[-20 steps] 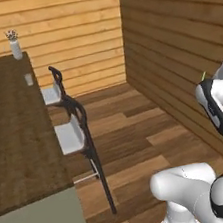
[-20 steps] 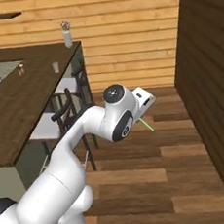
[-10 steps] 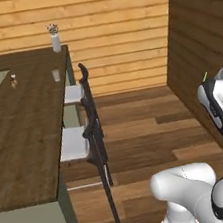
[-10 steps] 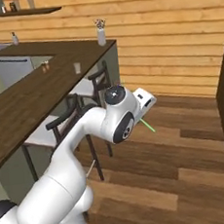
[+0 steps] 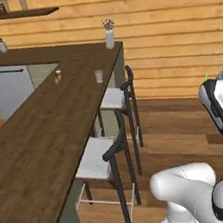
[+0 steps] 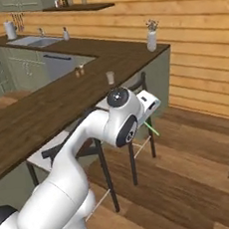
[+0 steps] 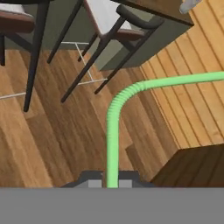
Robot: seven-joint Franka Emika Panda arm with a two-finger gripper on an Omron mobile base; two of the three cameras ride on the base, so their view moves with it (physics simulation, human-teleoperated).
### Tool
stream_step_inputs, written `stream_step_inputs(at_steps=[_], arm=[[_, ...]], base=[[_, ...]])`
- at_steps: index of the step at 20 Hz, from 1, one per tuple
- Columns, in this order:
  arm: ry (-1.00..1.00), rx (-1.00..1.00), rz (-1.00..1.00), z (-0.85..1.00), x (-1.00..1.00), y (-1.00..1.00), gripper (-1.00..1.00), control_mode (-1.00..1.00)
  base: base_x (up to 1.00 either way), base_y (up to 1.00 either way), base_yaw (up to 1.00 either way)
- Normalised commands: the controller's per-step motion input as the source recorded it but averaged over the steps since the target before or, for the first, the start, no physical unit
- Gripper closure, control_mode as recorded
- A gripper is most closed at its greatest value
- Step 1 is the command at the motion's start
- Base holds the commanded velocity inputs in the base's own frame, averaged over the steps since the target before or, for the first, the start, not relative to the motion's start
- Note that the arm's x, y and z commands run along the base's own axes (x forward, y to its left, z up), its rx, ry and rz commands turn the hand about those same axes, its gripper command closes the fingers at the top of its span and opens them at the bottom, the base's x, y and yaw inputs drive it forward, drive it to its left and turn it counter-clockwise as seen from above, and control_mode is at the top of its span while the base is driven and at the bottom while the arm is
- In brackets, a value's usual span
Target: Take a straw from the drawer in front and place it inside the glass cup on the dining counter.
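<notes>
My jaws are closed on the straw (image 7: 113, 131), which rises between my finger tips in the hand view, runs straight away from me, then bends at its ribbed elbow and heads off to the right edge. From the right base view a short length of that bright green straw (image 6: 152, 128) pokes out past my hand, over the plank floor (image 6: 193, 173).

The dining counter (image 5: 44, 123) lies off to the side of my jaws, its dark wood tabletop stretching away toward the log wall. The glass cup (image 5: 98, 76) stands on that tabletop near its outer edge, well apart from my jaws; in the right base view the same cup (image 6: 110, 77) sits beyond and above my wrist. Two tiny shakers (image 5: 57, 78) stand a little further in from the cup, and a white vase with flowers (image 5: 109, 37) marks the far corner of the tabletop.

Two dark-framed stools with pale seats (image 5: 102, 155) are tucked along the counter's side, between my jaws and the tabletop. Through the hand view I see their thin black legs (image 7: 83, 57) on the floor beyond the straw, and a pale seat (image 7: 107, 15) near the top.
</notes>
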Motion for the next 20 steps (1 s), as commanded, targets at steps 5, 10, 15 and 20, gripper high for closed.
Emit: stream_step_inputs(at_steps=[5, 10, 15, 20], arm=[[0.00, 0.00, 0.00, 0.00, 0.00, 0.00, 1.00, 1.00], [0.00, 0.00, 0.00, 0.00, 0.00, 0.00, 1.00, 1.00], [0.00, 0.00, 0.00, 0.00, 0.00, 0.00, 1.00, 1.00], [0.00, 0.00, 0.00, 0.00, 0.00, 0.00, 1.00, 1.00]], base=[[0.80, -0.46, 0.52], [0.70, -0.56, 0.49], [0.57, -0.64, 0.47], [0.36, -0.82, 0.42]])
